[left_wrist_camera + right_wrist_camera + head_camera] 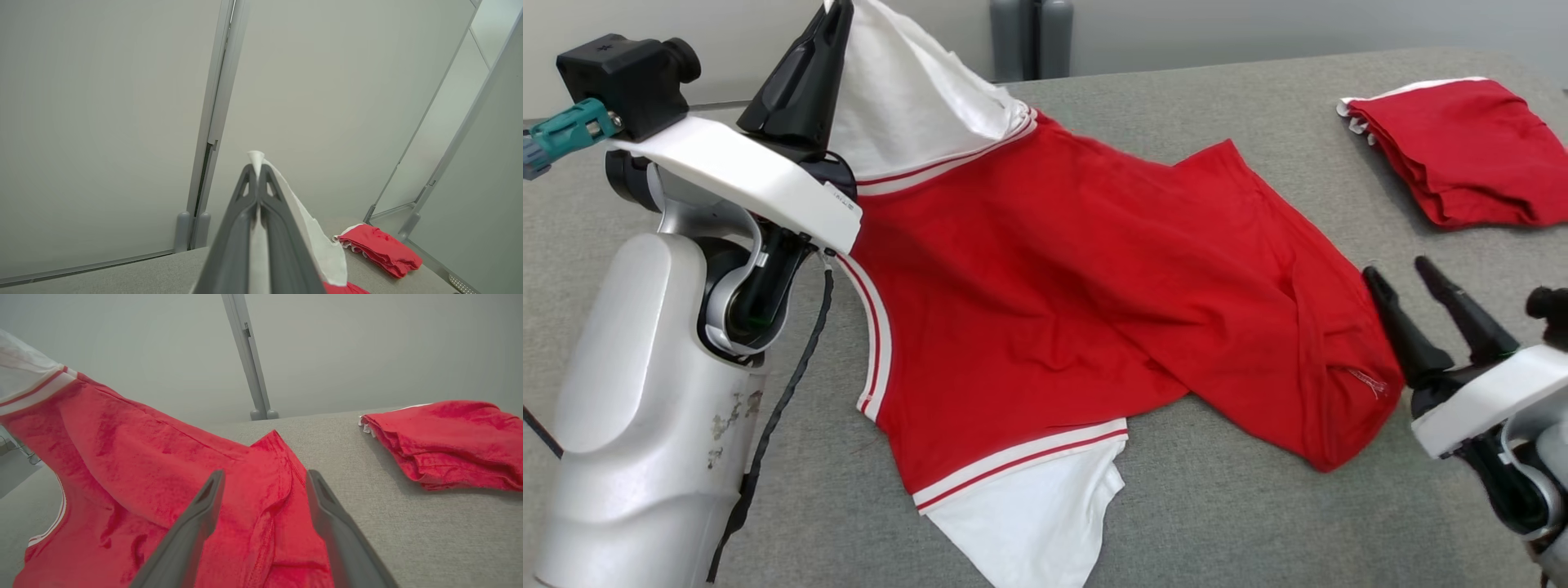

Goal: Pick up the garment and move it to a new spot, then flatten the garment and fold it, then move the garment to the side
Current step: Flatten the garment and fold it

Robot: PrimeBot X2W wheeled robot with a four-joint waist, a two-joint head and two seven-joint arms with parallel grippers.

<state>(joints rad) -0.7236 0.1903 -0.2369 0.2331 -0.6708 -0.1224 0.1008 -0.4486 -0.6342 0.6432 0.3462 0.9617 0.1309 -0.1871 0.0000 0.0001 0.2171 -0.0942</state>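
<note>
A red garment (1045, 286) with white sleeves and striped trim lies spread across the grey table (1241, 506). My left gripper (837, 12) is shut on one white sleeve (907, 98) and holds it lifted above the far left of the table; the left wrist view shows white cloth (256, 157) pinched between the closed fingers. My right gripper (1396, 273) stands open just beside the garment's right end, with nothing between its fingers (327, 506). The red cloth (163, 465) lies under and ahead of them. The other white sleeve (1037, 514) lies flat near the front edge.
A second red garment (1462, 151), folded, lies at the table's far right; the same pile (445, 441) shows in the right wrist view. A grey partition wall with a post (249, 355) stands behind the table. Bare cloth surface lies in front of the right gripper.
</note>
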